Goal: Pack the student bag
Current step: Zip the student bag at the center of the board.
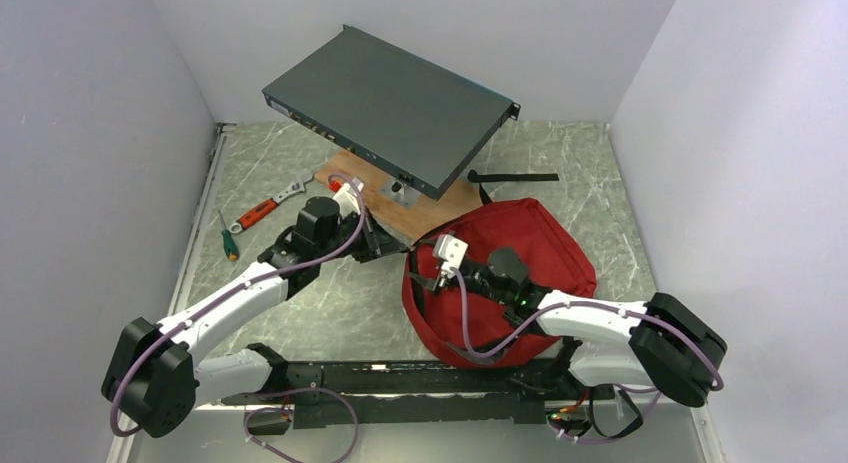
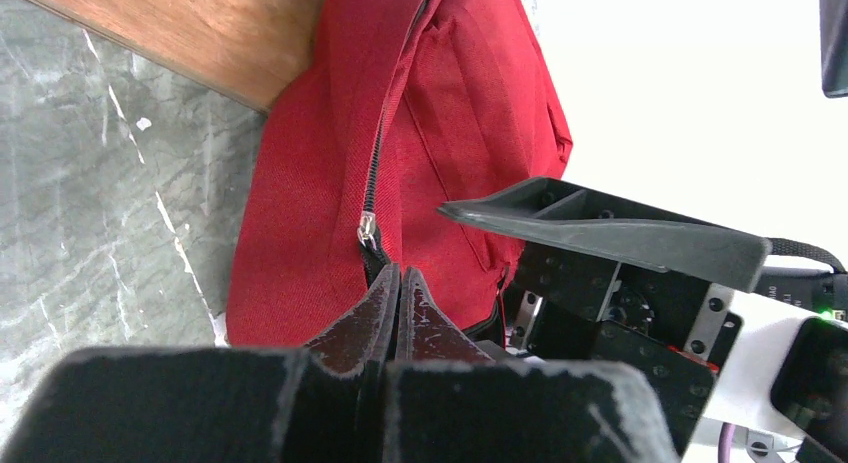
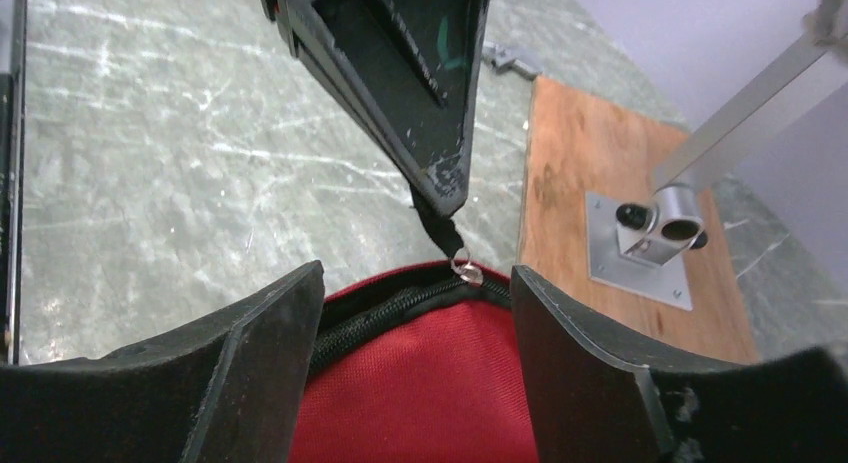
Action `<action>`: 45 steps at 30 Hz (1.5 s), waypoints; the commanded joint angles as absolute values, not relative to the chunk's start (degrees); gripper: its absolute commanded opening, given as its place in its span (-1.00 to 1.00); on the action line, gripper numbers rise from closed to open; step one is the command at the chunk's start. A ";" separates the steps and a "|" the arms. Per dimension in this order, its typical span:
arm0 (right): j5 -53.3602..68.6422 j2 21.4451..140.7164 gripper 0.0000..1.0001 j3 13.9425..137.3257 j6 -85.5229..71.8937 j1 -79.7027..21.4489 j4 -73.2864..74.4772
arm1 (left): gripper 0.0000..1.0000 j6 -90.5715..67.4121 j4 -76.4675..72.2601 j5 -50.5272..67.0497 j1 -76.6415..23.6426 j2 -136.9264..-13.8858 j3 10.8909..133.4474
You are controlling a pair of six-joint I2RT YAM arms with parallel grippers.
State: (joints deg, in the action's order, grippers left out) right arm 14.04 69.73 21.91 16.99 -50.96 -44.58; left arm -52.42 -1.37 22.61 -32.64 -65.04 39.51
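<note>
student bag [image 1: 535, 248] zipper pull [image 3: 436, 228] pinched in left end effector [image 2: 398, 276]

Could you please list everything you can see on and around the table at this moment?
student bag: one, red, on the table right of centre.
zipper pull: one, black tab on a silver ring, at the bag's edge.
metal box: one, dark grey, raised above the board at the back.
wooden board: one, brown, under the box, beside the bag.
mount: one, silver, on the board.
wrench: one, red-handled, left of the board.
screwdriver: one, green-handled, near the wrench.
strap: one, black, behind the bag.
table: one, grey marbled.
left gripper: one, black, shut on the zipper pull.
right gripper: one, black, open astride the bag's edge.
</note>
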 commanded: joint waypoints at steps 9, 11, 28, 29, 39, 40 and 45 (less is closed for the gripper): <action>19.57 73.87 0.29 26.73 13.52 -47.64 -50.50 | -1.00 -51.79 -4.57 26.60 -32.21 -62.66 39.90; 18.80 74.54 0.27 26.39 13.10 -47.64 -52.47 | -1.00 -52.34 -5.38 26.72 -32.25 -62.75 39.44; 24.41 76.57 -1.00 30.24 10.26 -48.79 -47.41 | -0.73 -50.45 -6.60 29.22 -32.19 -61.90 39.03; 25.14 76.14 -1.00 30.12 10.08 -48.80 -45.86 | -0.48 -49.70 -6.26 29.34 -32.13 -61.12 38.79; 39.68 69.44 -1.00 23.03 9.98 -42.75 -43.73 | 0.57 -49.27 -14.98 19.98 -27.23 -58.67 30.55; 40.34 69.17 -1.00 23.73 9.94 -42.36 -42.20 | 0.55 -48.93 -18.15 19.61 -27.39 -60.67 30.08; 43.14 69.89 -1.00 26.77 10.37 -42.28 -38.93 | 0.60 -49.78 -38.16 21.04 -30.01 -70.83 28.38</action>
